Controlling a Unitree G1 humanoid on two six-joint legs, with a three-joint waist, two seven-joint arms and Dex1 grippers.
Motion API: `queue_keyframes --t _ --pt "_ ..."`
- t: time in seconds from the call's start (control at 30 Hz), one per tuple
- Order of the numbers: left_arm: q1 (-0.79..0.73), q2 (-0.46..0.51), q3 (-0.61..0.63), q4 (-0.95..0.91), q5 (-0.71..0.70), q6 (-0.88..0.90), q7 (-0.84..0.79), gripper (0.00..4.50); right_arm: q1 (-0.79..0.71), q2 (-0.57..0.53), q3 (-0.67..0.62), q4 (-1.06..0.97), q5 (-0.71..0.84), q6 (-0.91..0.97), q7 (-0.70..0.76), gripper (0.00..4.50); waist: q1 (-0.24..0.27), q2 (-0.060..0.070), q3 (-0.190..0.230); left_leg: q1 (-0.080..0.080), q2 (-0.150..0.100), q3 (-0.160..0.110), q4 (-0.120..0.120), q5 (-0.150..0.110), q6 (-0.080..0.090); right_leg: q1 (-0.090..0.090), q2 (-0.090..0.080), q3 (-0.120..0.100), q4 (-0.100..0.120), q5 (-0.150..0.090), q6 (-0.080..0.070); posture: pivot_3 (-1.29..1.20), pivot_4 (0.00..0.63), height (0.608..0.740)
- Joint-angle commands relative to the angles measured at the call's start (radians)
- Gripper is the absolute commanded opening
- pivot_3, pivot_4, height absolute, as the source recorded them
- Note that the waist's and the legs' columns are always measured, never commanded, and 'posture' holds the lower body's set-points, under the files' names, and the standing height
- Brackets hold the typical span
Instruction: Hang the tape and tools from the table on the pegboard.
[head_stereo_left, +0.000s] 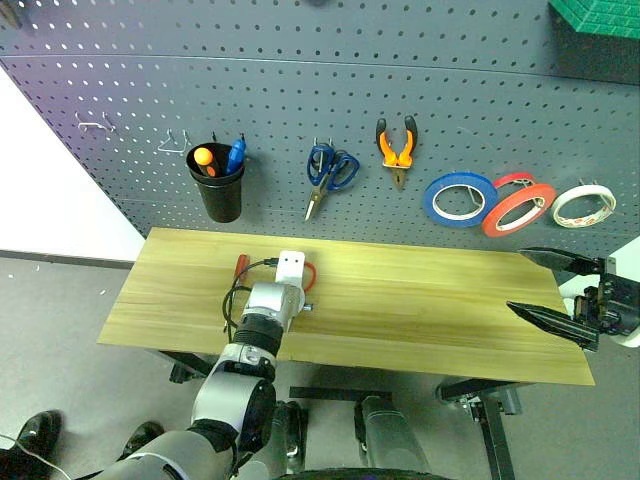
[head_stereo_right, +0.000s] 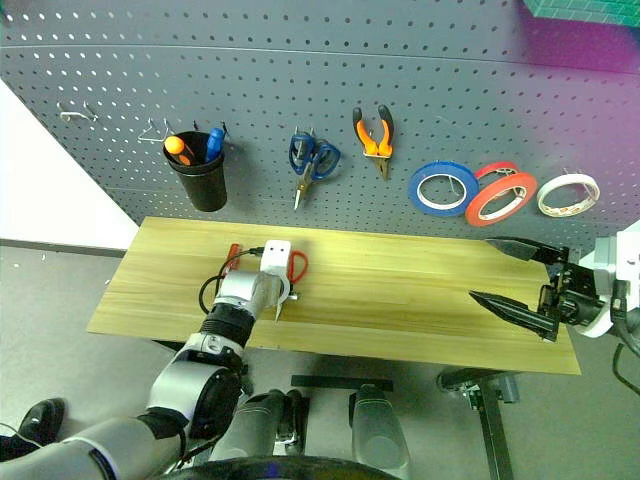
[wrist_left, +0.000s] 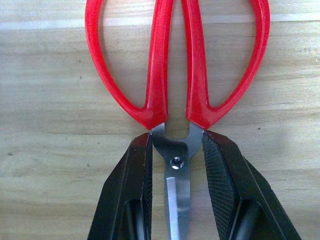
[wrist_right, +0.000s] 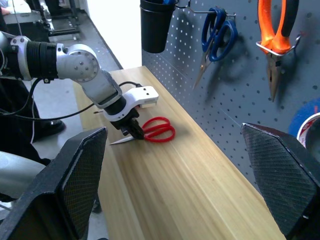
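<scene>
The left claw has pinched in on the red scissors at the pivot, one finger against each side of the steel neck just below where the red loops meet. The scissors lie flat on the tabletop, toward its left half, handles pointing to the pegboard and blade tips back to the robot. The right claw hangs wide open and empty over the tabletop's right end, well apart from the work.

The step in hand looks like the pick-up of the scissors. The grip is narrow and sits on smooth metal, so the lift should probably be straight up and slow, watching that the heavier handle end does not swing down and twist the blades out between the fingers. For hanging, one red loop must stay free of the claw, which this hold allows.

Farther back, the pegboard already carries a black cup with small tools in it, blue scissors, orange pliers, a blue roll, the red-orange tape and a pale roll. Bare hooks show left of the cup; one of them seems the likeliest target, approached with a loop held open to the hook's tip.
</scene>
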Motion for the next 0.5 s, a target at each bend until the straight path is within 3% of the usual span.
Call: queue_keyframes --t 0.03,0.5 --pt "0.056 0.037 -0.099 -0.11 0.034 -0.075 -0.084 1.11 -0.015 0.012 -0.008 0.008 0.015 -0.004 0.02 4.5 0.0 0.0 0.0 0.0 0.0 0.0 0.0 0.0 0.0 0.0 0.0 0.0 0.0 0.0 0.0 -0.29 0.172 0.74" --pt "0.196 0.164 -0.288 -0.39 0.089 -0.247 -0.268 1.11 -0.09 0.024 0.045 0.069 0.011 0.008 0.102 4.5 0.002 0.002 -0.001 0.0 0.0 0.001 0.0 0.0 0.0 -0.001 -0.001 0.0 0.0 0.0 -0.002 -0.25 0.151 0.74"
